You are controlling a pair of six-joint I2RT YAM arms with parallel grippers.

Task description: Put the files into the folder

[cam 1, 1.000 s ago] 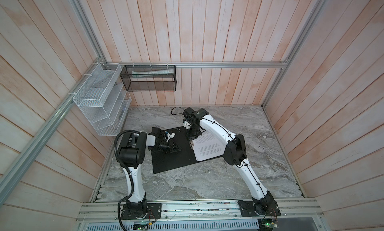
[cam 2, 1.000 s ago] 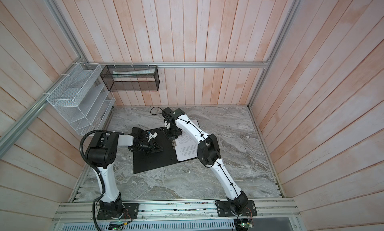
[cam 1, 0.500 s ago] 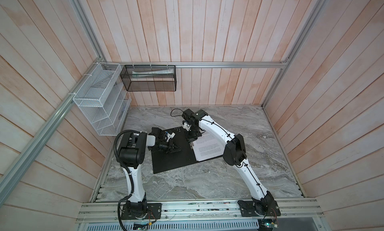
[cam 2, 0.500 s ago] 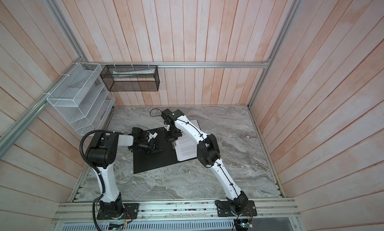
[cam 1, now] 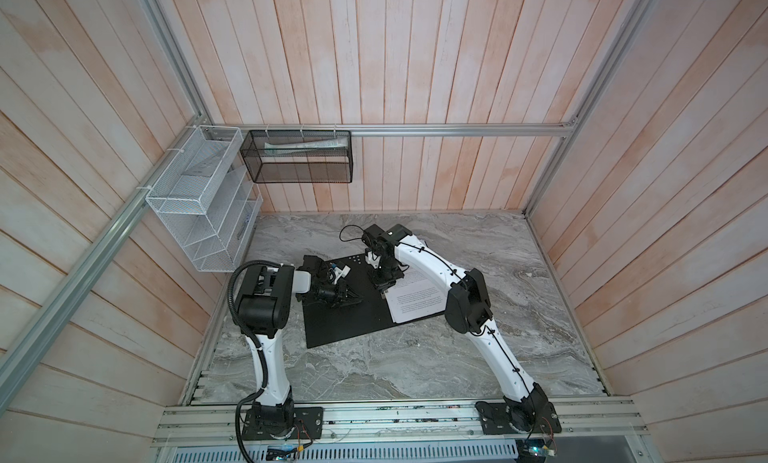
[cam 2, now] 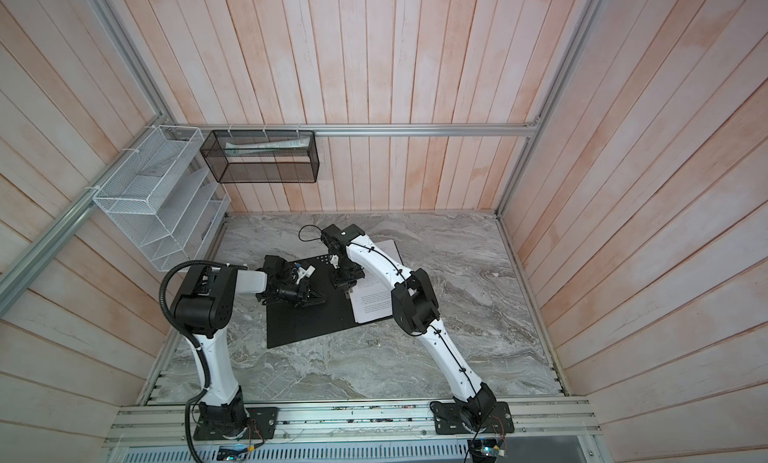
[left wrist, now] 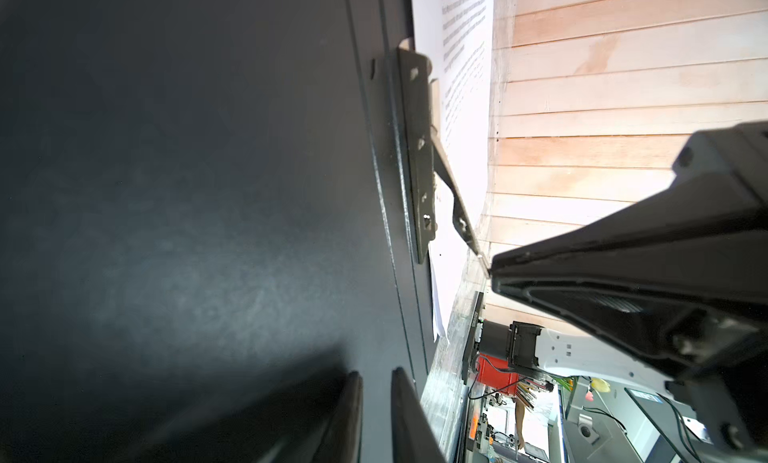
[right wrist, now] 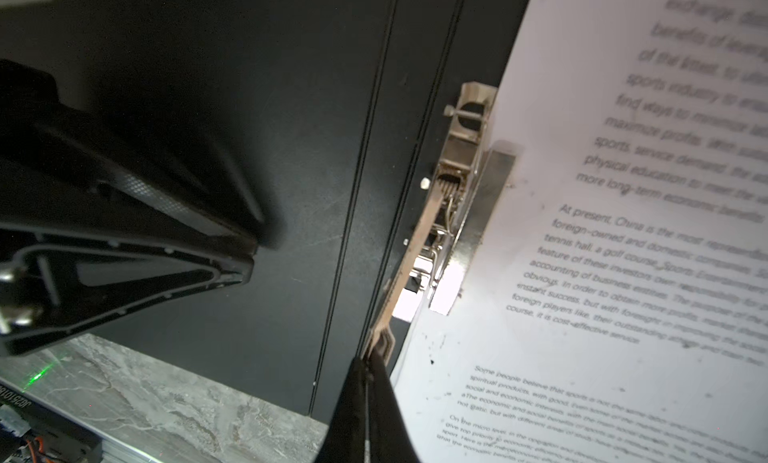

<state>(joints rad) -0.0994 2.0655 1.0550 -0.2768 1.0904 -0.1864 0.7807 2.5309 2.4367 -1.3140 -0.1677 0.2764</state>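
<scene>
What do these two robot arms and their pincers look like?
Both the left arm and right arm have white shells and chunky black joints. A thick ribbed black hose loops beside the left one; a thin black cable is clipped along the right. The left gripper and right gripper are black, tapering like wedges.

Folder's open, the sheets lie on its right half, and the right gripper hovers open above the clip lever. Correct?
No. The right wrist view shows the right gripper shut on the tip of the clip lever, not open above it. The folder is open and the sheets lie on its right half.
</scene>
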